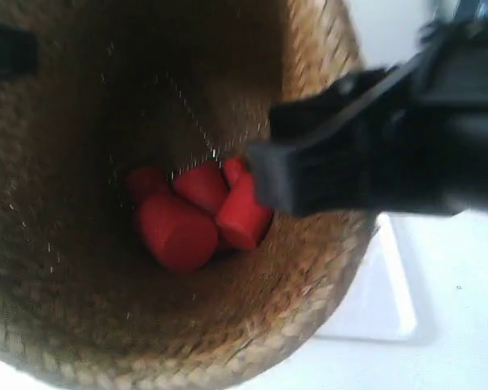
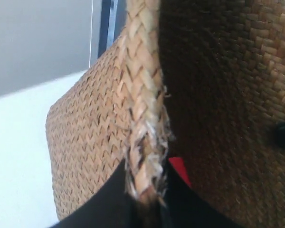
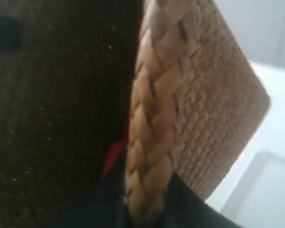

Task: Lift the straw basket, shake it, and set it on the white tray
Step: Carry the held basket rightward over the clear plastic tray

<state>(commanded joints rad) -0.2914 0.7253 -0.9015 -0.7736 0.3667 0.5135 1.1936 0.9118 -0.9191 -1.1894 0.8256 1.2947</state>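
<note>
- The left end effector [image 2: 145,199] is closed beside the braided rim [image 2: 142,95] of the straw basket [image 2: 85,137]. Its dark fingers are shut together, with nothing between them.
- Right at that spot the braid is frayed, with loose straw ends sticking out.
- The right end effector [image 3: 142,199] is closed on the rim, the plait running straight up from between its jaws — outer weave on one side of it, dark interior on the other.
- Just inside each end effector a sliver of red shows. In the exterior view these are several red pieces [image 1: 195,215] heaped at the bottom of the basket, rounded and blurred.
- The arm at the exterior view's right [image 1: 407,138] reaches over the rim — its black tip sits well clear of the red pieces.
- The white tray [image 1: 382,301] lies on the pale worktop [image 1: 464,325], beyond the basket's outer wall from the right end effector and partly covered by the basket.
- Whether the basket's base touches anything cannot be told.
</note>
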